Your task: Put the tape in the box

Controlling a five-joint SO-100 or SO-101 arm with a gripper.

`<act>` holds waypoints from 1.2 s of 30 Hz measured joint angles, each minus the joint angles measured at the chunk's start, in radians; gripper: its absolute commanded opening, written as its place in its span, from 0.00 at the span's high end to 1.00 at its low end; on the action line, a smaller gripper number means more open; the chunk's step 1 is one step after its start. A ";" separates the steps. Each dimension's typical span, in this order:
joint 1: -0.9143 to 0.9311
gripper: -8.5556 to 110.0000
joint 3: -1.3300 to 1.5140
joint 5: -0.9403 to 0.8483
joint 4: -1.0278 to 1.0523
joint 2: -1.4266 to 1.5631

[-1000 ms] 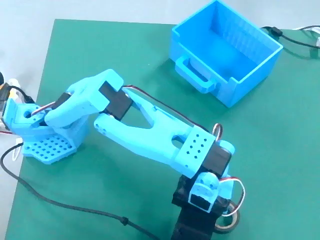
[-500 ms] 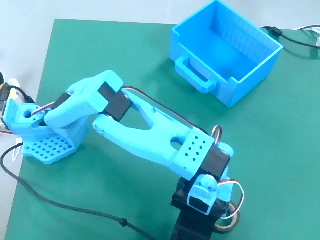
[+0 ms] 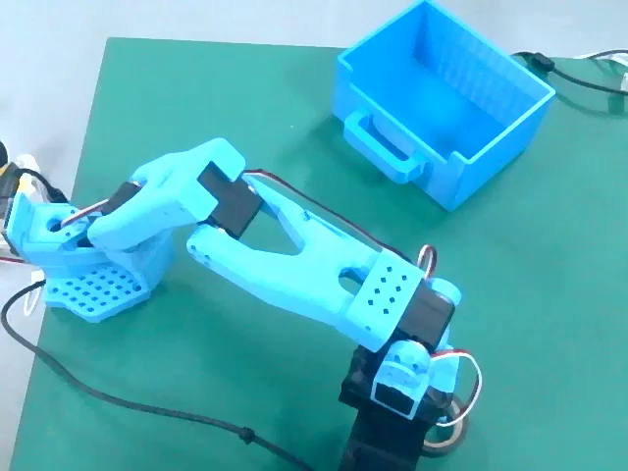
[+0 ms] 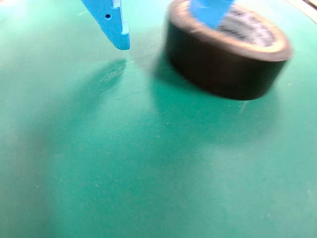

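The tape [image 4: 225,64], a black roll with a pale core ring, lies flat on the green mat at the top right of the wrist view. My gripper [image 4: 167,32] is open. Its left finger [image 4: 116,29] hangs clear to the left of the roll, and its right finger [image 4: 210,11] is over the roll's core. In the fixed view the wrist hides most of the tape [image 3: 454,439] at the bottom edge. The bright blue box [image 3: 491,147] stands open and empty at the top right, far from the gripper, its loop handle [image 3: 383,137] facing the arm.
The green mat [image 3: 245,98] covers the table, with white table around its top and left edges. The arm's base [image 3: 93,280] sits at the mat's left edge. A black cable [image 3: 147,407] trails across the lower left. More cables [image 3: 589,74] lie behind the box.
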 measured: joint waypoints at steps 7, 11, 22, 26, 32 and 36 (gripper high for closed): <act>-0.015 0.93 0.000 0.000 0.000 0.000; -0.009 0.93 0.000 0.000 0.000 0.000; -0.003 0.93 0.000 0.000 0.000 0.000; -0.002 0.93 0.000 0.000 0.006 0.037; 0.005 0.93 0.000 0.000 0.025 0.218; -0.031 0.93 0.000 0.000 0.025 0.359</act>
